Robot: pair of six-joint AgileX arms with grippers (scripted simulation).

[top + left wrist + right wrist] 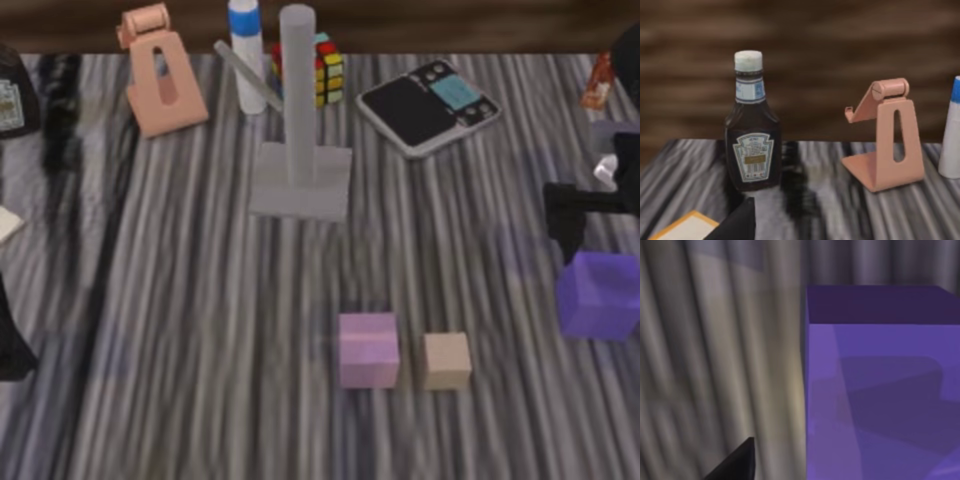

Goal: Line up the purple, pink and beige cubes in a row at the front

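Overhead camera above table (200, 330) — right wrist close beside purple cube (880, 390).

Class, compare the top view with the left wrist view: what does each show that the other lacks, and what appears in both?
Only the top view shows the purple cube at the table's right side with the right gripper by it, the pink cube and beige cube side by side at the front, the puzzle cube, the grey post stand and the scale.

Only the left wrist view shows the sauce bottle's label from the side.

Both show the salmon phone stand and the striped table.
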